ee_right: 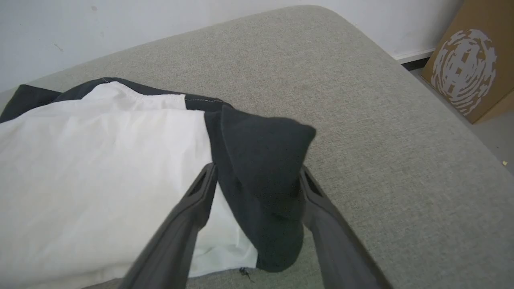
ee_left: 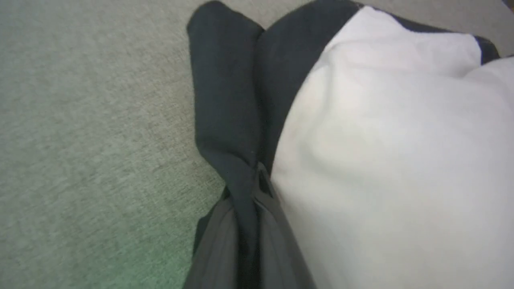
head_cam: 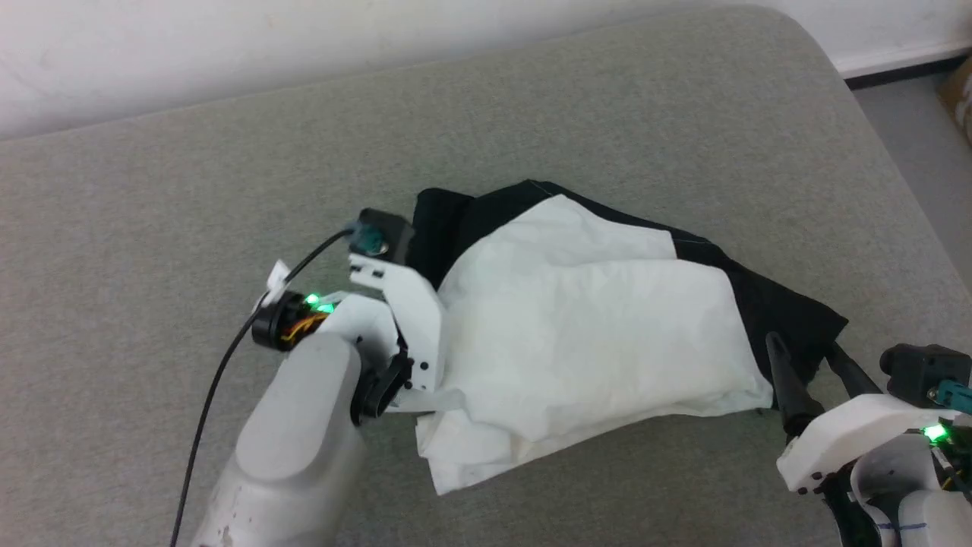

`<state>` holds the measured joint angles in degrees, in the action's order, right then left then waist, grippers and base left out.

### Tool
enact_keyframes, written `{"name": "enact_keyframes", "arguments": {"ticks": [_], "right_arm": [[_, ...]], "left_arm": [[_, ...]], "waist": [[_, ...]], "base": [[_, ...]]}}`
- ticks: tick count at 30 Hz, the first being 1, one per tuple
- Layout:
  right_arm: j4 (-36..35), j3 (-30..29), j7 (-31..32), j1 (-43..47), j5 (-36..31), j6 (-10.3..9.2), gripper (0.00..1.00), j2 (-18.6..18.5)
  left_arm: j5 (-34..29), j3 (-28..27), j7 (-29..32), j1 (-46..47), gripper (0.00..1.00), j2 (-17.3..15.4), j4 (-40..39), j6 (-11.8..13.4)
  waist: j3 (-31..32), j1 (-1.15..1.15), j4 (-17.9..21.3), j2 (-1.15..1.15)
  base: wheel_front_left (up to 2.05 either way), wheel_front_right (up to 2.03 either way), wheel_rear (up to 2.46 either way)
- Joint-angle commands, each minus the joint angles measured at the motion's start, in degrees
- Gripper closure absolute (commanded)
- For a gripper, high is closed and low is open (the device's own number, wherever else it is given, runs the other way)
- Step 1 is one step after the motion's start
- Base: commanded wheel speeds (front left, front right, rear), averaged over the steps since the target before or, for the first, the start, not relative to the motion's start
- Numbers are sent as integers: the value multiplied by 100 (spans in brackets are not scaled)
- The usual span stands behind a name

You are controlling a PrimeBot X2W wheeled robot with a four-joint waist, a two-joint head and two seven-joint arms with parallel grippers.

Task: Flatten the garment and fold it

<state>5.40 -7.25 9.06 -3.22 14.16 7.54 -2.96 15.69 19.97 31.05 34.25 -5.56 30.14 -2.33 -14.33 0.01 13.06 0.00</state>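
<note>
The garment (head_cam: 592, 334), white with black sleeves, lies bunched in the middle of a grey-green cushion (head_cam: 228, 190). My left gripper (ee_left: 257, 178) is shut on a twisted fold of black sleeve (ee_left: 225, 100) at the garment's left edge. In the head view its white wrist housing (head_cam: 410, 304) presses against that edge and the fingers are hidden. My right gripper (head_cam: 801, 343) stands open at the garment's right end. Its two dark fingers (ee_right: 192, 208) straddle the other black sleeve (ee_right: 265, 160), which drapes between them without being pinched.
The cushion's rounded right edge (head_cam: 896, 152) drops to the floor, where a brown cardboard box (ee_right: 466, 68) stands by the white wall (ee_right: 160, 20). A black cable (head_cam: 220, 372) trails from my left wrist over the cushion.
</note>
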Motion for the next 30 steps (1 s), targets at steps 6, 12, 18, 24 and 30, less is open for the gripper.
{"name": "enact_keyframes", "arguments": {"ticks": [6,12,18,24,30], "right_arm": [[-159,23,76,16,-81,-5,0,8],[-292,54,174,151,-136,-5,0,8],[-422,149,299,266,-177,-5,0,8],[-498,265,481,288,-267,-5,0,8],[-537,529,605,-14,-740,-5,0,8]], "left_arm": [[34,-628,-1964,-804,100,-83,-765,718],[215,-1289,-2451,-1798,100,-404,-1640,1220],[357,-1822,-2268,-2901,100,-656,-2513,1676],[637,-1891,-1865,-3826,100,-457,-2753,1863],[964,-1767,-2307,-3907,0,-156,-2615,1501]], "waist": [[393,-1,-567,0],[648,-1,-1007,0],[729,-1,-1389,0],[712,-1,-1653,0],[558,-1,-1838,0]], "base": [[0,0,0],[0,0,0],[0,0,0],[0,0,0],[0,0,0]]}}
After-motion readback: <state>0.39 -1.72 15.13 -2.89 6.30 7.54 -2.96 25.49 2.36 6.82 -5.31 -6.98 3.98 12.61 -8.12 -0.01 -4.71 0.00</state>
